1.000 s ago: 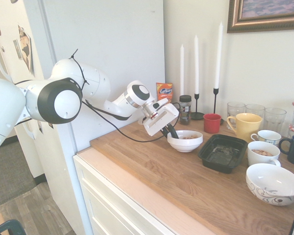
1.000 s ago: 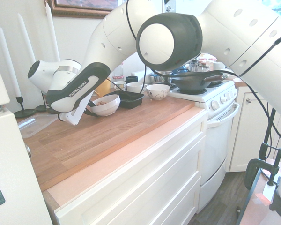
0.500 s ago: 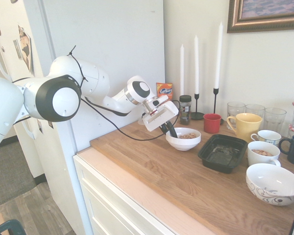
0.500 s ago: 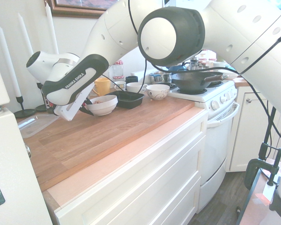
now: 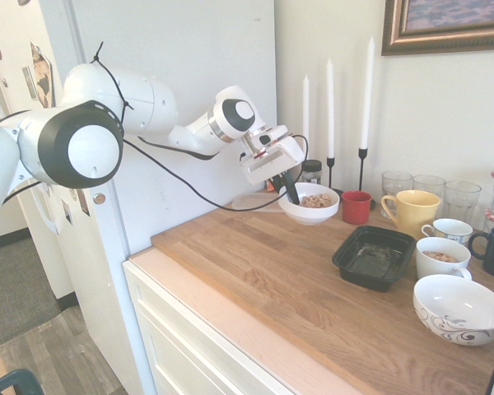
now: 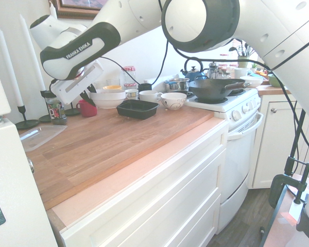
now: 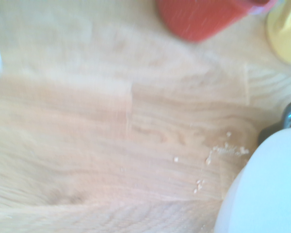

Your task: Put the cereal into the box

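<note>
**Bowl of cereal lifted clear of the counter, ready for transfer to the box**

Since the earlier frames the white bowl has risen from the wooden counter and now hangs in the air, and the arm stands higher with it. The gripper is pressed together on the bowl's near-left rim, pinching the wall between its dark fingers; the bowl hangs level, with its open side up. Inside it lies the cereal, a loose tan pile that reaches close to the rim. In the wrist view the bowl fills one corner as a white curve, and a few crumbs dot the bare wood below. To the right of the bowl and nearer the camera sits the box, a shallow black tray, apparently empty, resting flat on the counter. Just to the right of the bowl stands a red cup, with a yellow mug to its right.

To do this step well, the bowl should probably stay level while it travels right and forward, since a rim grip allows it to swing. The tilt is best begun only once the bowl's lip is over the middle of the tray, low and slow, because light rings bounce and a shallow wall catches little.
</note>
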{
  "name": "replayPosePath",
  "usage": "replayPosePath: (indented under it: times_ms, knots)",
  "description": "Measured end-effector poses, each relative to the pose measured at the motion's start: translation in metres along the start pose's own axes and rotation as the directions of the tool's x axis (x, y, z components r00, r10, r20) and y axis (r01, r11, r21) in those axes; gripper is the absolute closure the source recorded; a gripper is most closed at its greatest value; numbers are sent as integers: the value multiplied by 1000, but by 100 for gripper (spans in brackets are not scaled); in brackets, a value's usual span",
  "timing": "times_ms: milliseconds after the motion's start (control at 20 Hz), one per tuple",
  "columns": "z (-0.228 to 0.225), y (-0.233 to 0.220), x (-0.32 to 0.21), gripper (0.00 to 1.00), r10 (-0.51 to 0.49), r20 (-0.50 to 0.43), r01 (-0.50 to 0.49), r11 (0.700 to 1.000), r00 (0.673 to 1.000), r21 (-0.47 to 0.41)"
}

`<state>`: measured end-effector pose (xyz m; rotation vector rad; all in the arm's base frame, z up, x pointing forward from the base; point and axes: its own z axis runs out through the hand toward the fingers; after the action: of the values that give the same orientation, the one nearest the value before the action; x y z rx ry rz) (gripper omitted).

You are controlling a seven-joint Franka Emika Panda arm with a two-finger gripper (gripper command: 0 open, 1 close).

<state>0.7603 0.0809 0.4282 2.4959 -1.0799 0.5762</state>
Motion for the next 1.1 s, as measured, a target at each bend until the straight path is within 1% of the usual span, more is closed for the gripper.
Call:
replayPosePath:
  times_ms: [150,250,550,750,1100]
  knots:
    - [-21,18,23,100,42,35,-44,998,998,54]
    - [-25,29,37,100,61,51,-64,995,997,72]
    - [-17,59,72,100,93,162,-120,979,982,165]
    - [-12,84,97,100,104,213,-150,965,971,213]
    - [1,112,120,100,101,326,-201,935,940,291]
